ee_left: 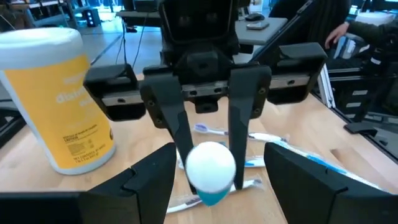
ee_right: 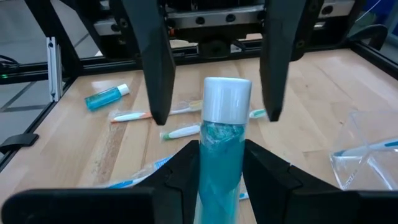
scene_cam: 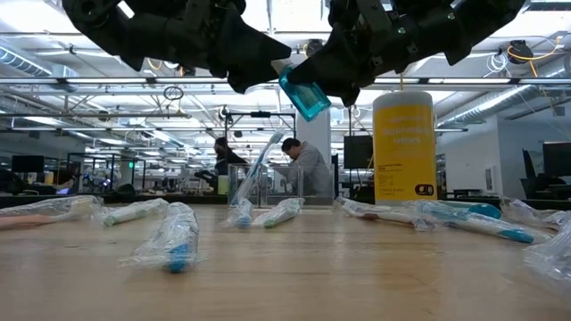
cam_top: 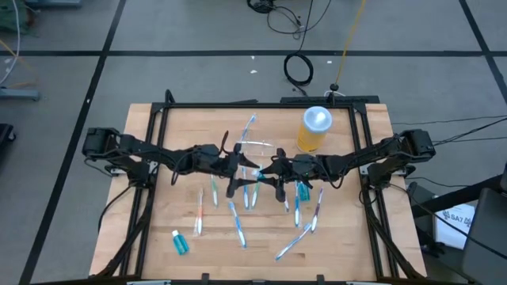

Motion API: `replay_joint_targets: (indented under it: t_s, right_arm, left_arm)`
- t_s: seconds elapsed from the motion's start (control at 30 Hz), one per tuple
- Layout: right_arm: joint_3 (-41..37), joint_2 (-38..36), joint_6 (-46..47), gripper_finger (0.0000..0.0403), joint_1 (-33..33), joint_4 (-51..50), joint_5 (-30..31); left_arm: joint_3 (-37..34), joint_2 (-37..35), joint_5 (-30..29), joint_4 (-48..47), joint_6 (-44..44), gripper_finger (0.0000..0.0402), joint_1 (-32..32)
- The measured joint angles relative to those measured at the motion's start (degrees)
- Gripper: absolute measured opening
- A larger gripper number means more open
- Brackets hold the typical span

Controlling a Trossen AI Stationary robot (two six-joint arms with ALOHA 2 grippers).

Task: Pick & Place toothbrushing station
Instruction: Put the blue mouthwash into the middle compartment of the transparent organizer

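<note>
My right gripper [ee_right: 221,180] is pinched on a small blue tube [ee_right: 221,155] with a white cap, holding it in the air above the middle of the table [cam_top: 174,127]; seen level across the table, the tube [scene_cam: 304,94] hangs tilted well above the wood. Facing it, my left gripper [ee_right: 211,112] has its two fingers [ee_right: 155,68] spread wide, one on either side of the white cap and not touching it. Beneath and around both grippers, wrapped toothbrushes [cam_top: 238,224] lie scattered over the boards, and a second blue tube [cam_top: 180,241] lies near the front left corner. Just behind my grippers stands the toothbrushing station [cam_top: 255,152], a clear plastic cup [scene_cam: 259,183], upright on the table with one toothbrush [cam_top: 248,131] leaning out of it. To its right, a little apart, stands the yellow jar [cam_top: 314,129] with a white lid. Beyond the table, in the room behind, two people [scene_cam: 303,165] sit at desks.
</note>
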Motion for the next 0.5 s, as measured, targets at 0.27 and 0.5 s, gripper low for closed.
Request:
replay_joint_targets:
  t_s: [0.27, 0.5]
  right_arm:
    - [0.0, 0.0, 0.0, 0.0102, 0.0, 1.3, 0.0]
    - [0.0, 0.0, -0.6, 0.0102, 0.0, 2.5, 0.0]
  left_arm:
    - [0.0, 0.0, -0.1, 0.0, 1.6, 0.025, -0.1]
    - [0.0, 0.0, -0.1, 0.3, 0.9, 0.025, -0.5]
